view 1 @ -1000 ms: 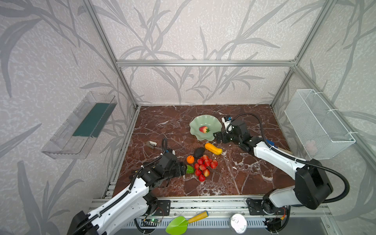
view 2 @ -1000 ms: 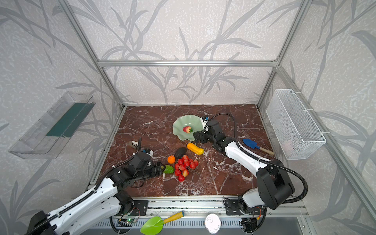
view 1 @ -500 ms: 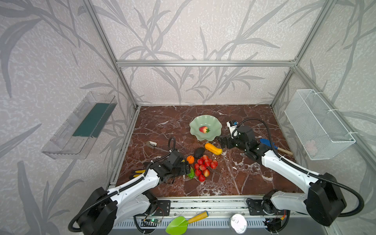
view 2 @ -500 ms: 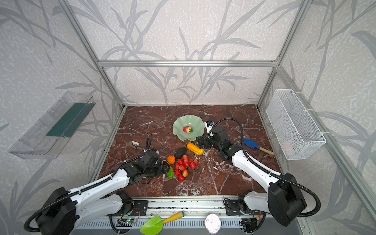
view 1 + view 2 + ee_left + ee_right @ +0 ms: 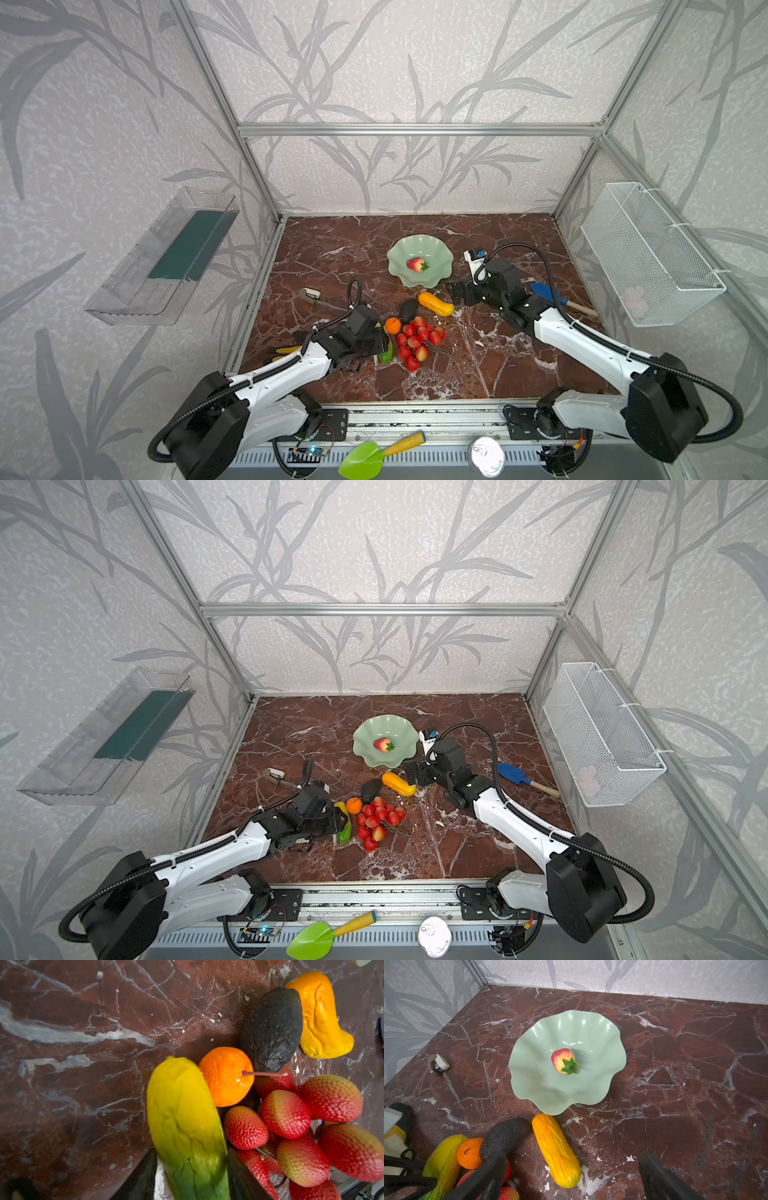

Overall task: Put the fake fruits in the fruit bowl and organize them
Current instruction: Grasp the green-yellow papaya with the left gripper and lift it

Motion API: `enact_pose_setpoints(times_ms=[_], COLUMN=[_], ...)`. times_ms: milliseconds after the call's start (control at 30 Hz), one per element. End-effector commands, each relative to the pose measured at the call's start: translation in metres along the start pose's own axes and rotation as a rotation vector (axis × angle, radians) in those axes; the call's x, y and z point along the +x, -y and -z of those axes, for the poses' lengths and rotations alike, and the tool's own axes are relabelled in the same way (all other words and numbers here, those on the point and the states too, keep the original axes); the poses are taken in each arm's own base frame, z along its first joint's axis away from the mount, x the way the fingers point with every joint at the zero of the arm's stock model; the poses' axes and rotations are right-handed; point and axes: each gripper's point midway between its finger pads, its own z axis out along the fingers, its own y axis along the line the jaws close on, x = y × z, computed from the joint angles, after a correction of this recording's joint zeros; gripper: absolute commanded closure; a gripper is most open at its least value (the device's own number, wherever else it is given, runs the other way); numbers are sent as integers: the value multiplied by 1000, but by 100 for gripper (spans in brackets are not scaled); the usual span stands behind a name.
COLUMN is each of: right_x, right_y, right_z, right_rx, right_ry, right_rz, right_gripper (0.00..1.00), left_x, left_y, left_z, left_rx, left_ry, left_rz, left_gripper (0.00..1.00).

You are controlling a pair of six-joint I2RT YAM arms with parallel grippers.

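Note:
The mint-green fruit bowl [image 5: 432,253] [image 5: 542,1053] holds one red strawberry [image 5: 416,264] [image 5: 563,1060]. In front of it lie the orange-yellow oblong [image 5: 435,304] [image 5: 556,1151], dark avocado [image 5: 408,309] [image 5: 272,1030], small orange [image 5: 392,325] [image 5: 225,1076] and a bunch of red berries [image 5: 417,340] [image 5: 291,1113]. My left gripper [image 5: 384,345] [image 5: 191,1151] is closing on the green end of the yellow-green oblong [image 5: 182,1109] [image 5: 344,829], which rests beside the orange. My right gripper [image 5: 455,291] [image 5: 572,1155] stands open and raised, just behind the orange-yellow oblong, touching nothing.
A blue trowel [image 5: 544,293] lies right of the right arm. A small grey and white object [image 5: 309,295] sits at the left. A yellow glove [image 5: 286,351] lies under the left arm. A white wire basket [image 5: 648,257] hangs on the right wall.
My left gripper slid forward around the yellow-green oblong and its jaws are closing on it. My right gripper drew back from the bowl toward the orange-yellow oblong, still open.

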Motion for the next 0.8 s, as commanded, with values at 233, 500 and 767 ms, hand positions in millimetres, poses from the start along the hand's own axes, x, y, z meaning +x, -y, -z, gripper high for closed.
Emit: enact_pose_setpoints(times_ms=[233, 500, 767], right_x=[1, 5, 13], right_y=[5, 8, 12], right_z=[4, 10, 16], right_rx=[15, 22, 31], right_ry=[17, 13, 5], right_rz=[-26, -30, -35], right_gripper=[1, 1, 1], left_x=[-32, -29, -3], left_y=[5, 14, 2], left_z=[51, 42, 5], left_rx=[45, 4, -45], left_ry=[213, 108, -36], left_rz=[-79, -121, -93], left_gripper=[53, 34, 27])
